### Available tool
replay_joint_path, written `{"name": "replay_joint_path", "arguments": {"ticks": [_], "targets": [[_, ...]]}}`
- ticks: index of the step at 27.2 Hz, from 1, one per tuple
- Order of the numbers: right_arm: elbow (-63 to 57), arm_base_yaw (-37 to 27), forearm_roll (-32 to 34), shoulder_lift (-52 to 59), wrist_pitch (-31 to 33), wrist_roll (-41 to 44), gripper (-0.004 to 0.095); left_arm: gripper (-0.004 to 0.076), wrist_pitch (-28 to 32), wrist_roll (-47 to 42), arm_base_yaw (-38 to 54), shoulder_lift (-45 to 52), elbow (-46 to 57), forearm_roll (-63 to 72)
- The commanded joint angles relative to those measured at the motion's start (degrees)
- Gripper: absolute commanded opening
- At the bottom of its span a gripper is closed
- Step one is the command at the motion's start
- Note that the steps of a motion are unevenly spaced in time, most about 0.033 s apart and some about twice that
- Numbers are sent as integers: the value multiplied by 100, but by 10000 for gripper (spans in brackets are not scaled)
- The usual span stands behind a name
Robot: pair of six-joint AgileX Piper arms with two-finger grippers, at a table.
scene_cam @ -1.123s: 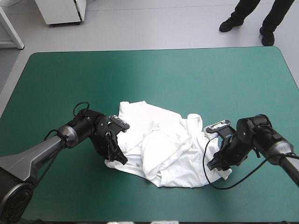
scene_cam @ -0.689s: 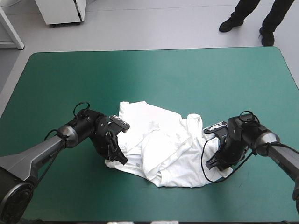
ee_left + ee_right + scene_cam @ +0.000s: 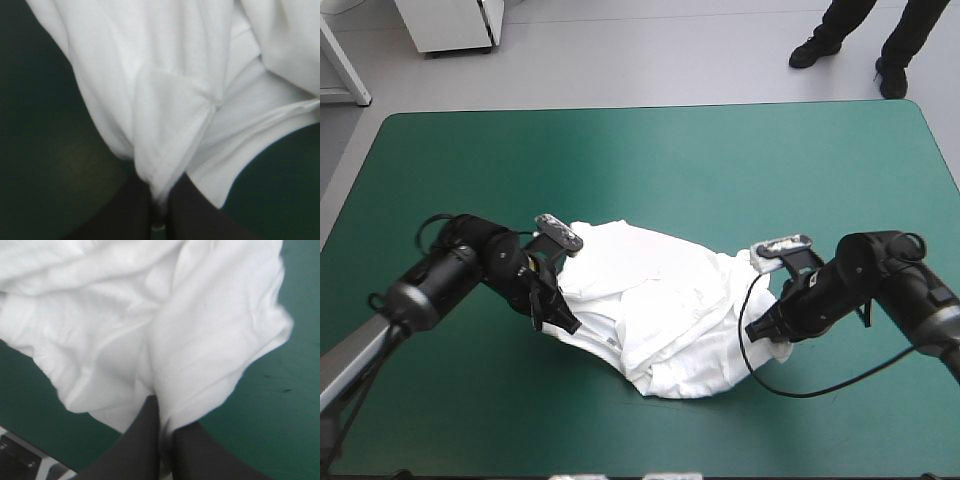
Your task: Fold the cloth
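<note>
Near the middle of the teal-green table cover (image 3: 670, 150), the crumpled white short-sleeved T-shirt (image 3: 660, 300) lies bunched narrower than earlier; both arms have shifted. The wrist views show the left gripper (image 3: 159, 212) and right gripper (image 3: 166, 440) each pinching a fold.

This is a robotics lab: black robot arms, left arm (image 3: 425, 285) and right arm (image 3: 905, 290), share one large table (image 3: 650, 108) with a teal-green cover (image 3: 720, 160) on plain grey floor (image 3: 650, 50). Far beyond the left gripper (image 3: 563, 323), past the table's far edge, stands a white cabinet (image 3: 450, 22).
</note>
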State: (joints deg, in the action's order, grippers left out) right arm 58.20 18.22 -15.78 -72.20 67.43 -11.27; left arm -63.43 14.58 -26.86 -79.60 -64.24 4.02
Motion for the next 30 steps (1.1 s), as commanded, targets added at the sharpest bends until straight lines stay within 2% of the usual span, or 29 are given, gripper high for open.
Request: {"name": "replay_joint_path", "arguments": {"ticks": [1,4,7,10,14,23,27,30], "targets": [[1022,-5,-139,660,404,334,-11,-10,-510,-147,-40,839,-806,-26],[2197,-5,-127,995,404,609,-12,-10,-787,-147,-40,1329,-1894,-70],[3348,-5,-203,997,404,767,-12,-10,-825,-147,-40,1367,-3016,-34],[4230,-5,-252,973,287,810,-11,-10,-715,-147,-40,1347,-3957,-20],[5315,-5,-168,975,-193,883,-12,-10,-438,-147,-40,1285,-5153,80],[6681,-5,18,975,-1535,969,-12,-10,795,50,-40,1087,-7043,560],[6887,-5,-23,975,-1745,892,-12,-10,801,162,-40,1047,-7473,764],[6957,-5,-154,986,-1650,854,-12,-10,450,162,-40,1083,-7512,894]]}}
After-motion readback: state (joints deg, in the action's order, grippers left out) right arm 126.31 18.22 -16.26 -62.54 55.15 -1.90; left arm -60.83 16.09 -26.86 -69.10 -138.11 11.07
